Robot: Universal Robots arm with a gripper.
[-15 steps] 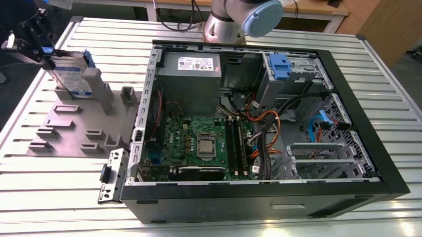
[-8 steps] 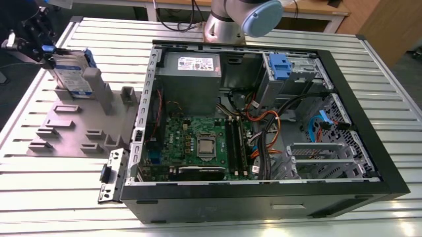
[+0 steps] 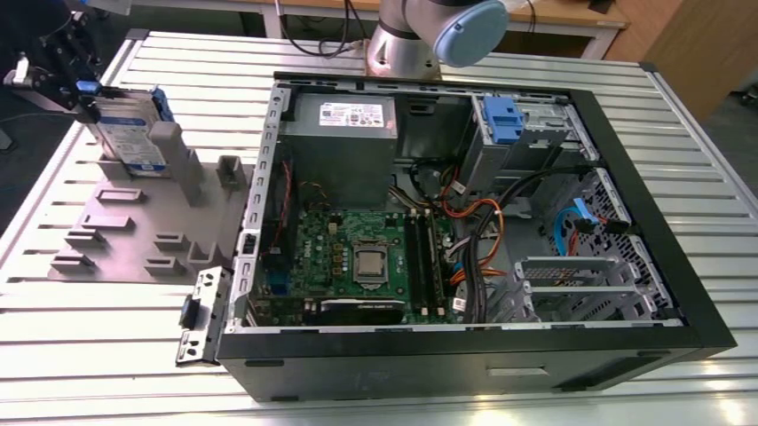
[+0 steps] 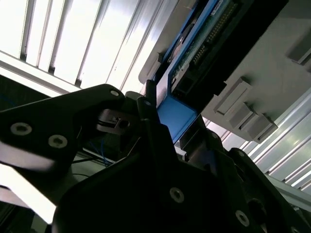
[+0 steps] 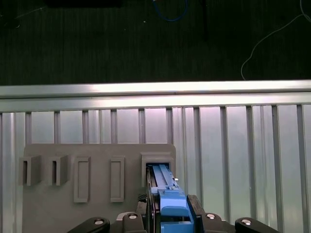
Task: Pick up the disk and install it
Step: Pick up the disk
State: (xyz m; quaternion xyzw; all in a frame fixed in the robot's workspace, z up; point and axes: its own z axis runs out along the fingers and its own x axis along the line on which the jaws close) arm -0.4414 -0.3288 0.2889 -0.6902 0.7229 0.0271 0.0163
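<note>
disk [image 3: 128, 138] stands on end in the corner slot [image 5: 158, 165] of the grey holder plate [image 3: 130, 226]. Its lower end looks seated there; can't tell if the weight is off yet.

gripper [image 5: 172, 211] sits directly above that slot, fingers [image 5: 197, 216] closed on the disk's upper end at the blue frame [image 4: 177, 114], one on each side.

Why, as I read it: the slot props the disk on edge so its top end is free for a straight vertical grab, and a pinch across the thin dimension should stop it twisting.

Long axis runs up out of the plate, near vertical with a slight lean. Labelled face is toward the exterior camera.

Open computer case [image 3: 474, 222] is just beside the plate on the exterior view's right, both on the slatted table [image 3: 698, 133].
</note>
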